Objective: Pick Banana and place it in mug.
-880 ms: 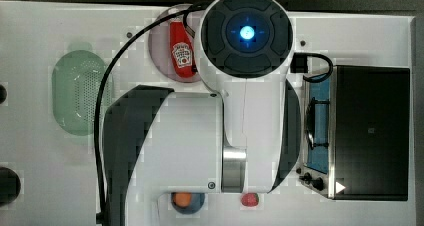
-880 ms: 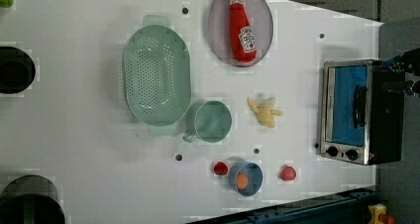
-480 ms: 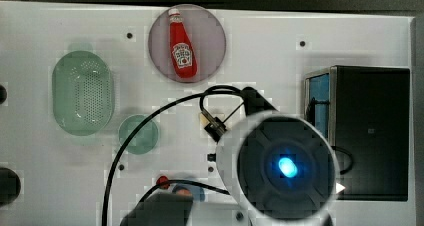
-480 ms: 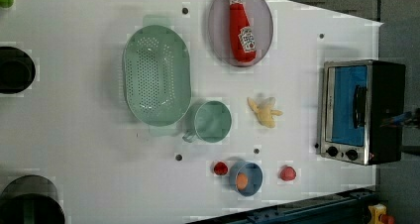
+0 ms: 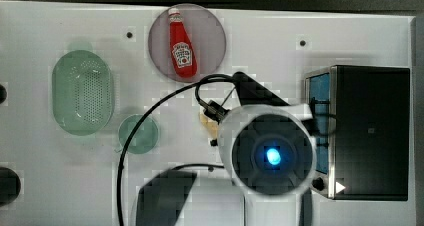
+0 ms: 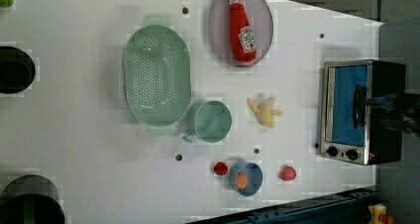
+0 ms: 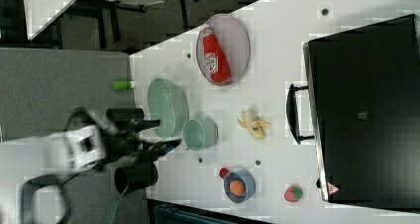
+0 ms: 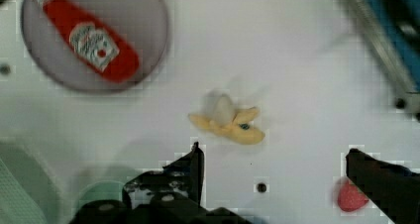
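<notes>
A: What does the banana (image 6: 265, 112) look like?

B: A small pale yellow bunch of short curved pieces with a whiter, cream part at one end. It lies flat on the white table (image 6: 89, 135). In the wrist view the banana (image 8: 227, 121) appears splayed, its pieces spreading outward from the whitish part.

A: Where does it lie, taking the green mug (image 6: 212, 121) as the landmark?

B: In the left view it is just beside the mug, on the left view's right, with a strip of bare table between the two. The ketchup bottle (image 6: 241, 27) on its round plate (image 6: 218, 30) lies beyond the mug toward the left view's top. The pale-green colander (image 6: 156, 74) touches or nearly touches the mug on the opposite side from the banana. The blue bowl (image 6: 246, 177) holding an orange item lies below the mug in the left view, near the table's edge.

A: How much free room surrounds it?

B: Bare table lies all around the banana. The toaster oven (image 6: 361, 110) stands well apart from the mug, past the banana, close to the table's far edge on the left view's right.

A: And the gripper (image 8: 275, 157)?

B: In the wrist view its two dark fingers (image 8: 190, 167) stand wide apart, holding nothing. The banana lies just ahead of the gap between them, untouched.
</notes>
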Available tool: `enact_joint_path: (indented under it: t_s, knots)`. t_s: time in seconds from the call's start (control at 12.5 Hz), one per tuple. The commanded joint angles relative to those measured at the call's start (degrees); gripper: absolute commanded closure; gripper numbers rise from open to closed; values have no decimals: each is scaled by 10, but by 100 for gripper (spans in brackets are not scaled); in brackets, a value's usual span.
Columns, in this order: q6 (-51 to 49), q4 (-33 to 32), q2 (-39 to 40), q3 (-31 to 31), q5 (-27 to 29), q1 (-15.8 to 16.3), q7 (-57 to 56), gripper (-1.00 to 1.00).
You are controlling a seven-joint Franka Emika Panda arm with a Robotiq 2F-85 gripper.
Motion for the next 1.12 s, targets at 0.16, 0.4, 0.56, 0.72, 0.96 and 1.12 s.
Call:
enact_joint_path:
  t_s: [0.16, 0.4, 0.56, 0.72, 0.96, 1.12]
  knots:
    - [123, -100, 87, 5, -1, -2, -263, -100]
    - [222, -139, 163, 5, -1, -2, -452, -100]
    - [289, -145, 220, 7, -1, -2, -541, -100]
    - [362, -145, 271, 7, -1, -1, -551, -100]
    - [443, -145, 331, 11, -1, -1, -551, -100]
    - [472, -145, 347, 10, -1, -2, -551, -93]
